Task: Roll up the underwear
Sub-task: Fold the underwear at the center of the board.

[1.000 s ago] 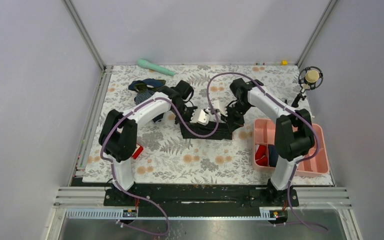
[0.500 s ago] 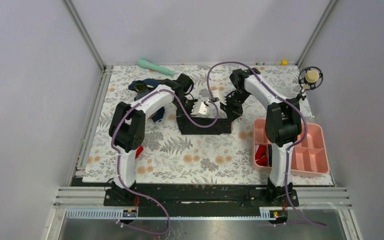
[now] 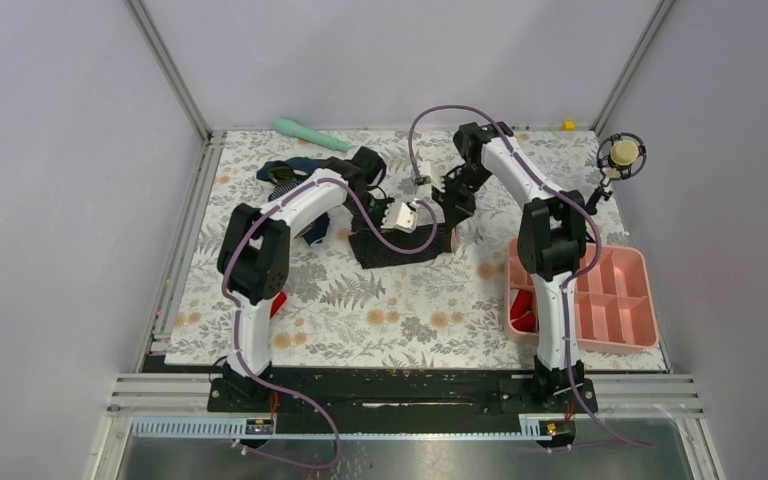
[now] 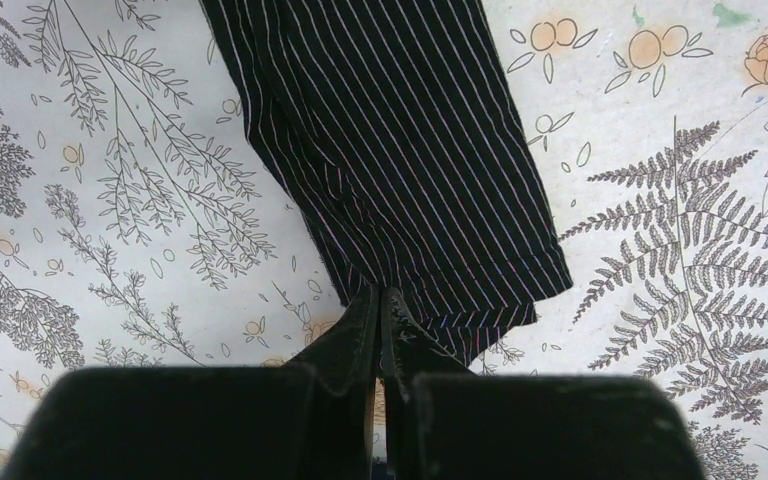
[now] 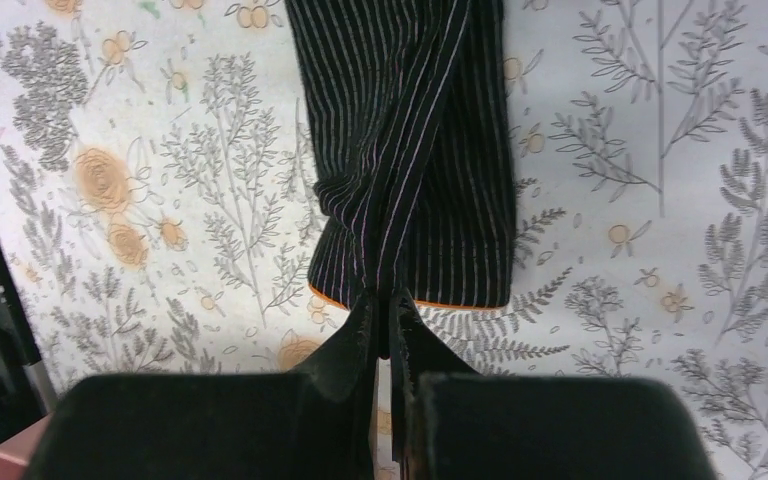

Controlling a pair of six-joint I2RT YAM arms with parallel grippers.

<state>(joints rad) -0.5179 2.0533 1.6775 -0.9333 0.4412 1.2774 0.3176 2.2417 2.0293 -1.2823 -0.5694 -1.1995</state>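
Note:
The underwear [image 3: 400, 252] is black cloth with thin pale stripes and an orange edge, lying bunched as a band mid-mat. My left gripper [image 3: 410, 218] is shut on its edge; in the left wrist view the fingertips [image 4: 382, 297] pinch the striped cloth [image 4: 400, 150], which stretches away over the mat. My right gripper [image 3: 447, 203] is shut on the band's right end; in the right wrist view its tips [image 5: 390, 300] pinch the orange-edged hem of the cloth [image 5: 410, 150].
A navy garment [image 3: 290, 175] lies at the back left and a green tool [image 3: 310, 134] behind it. A red keypad [image 3: 276, 303] sits by the left arm. A pink divided tray [image 3: 615, 325] with a red roll [image 3: 522, 308] stands right. A microphone [image 3: 621, 154] is at the back right.
Both grippers have moved toward the back of the mat with the underwear in them. The band has shifted back and left and looks shorter.

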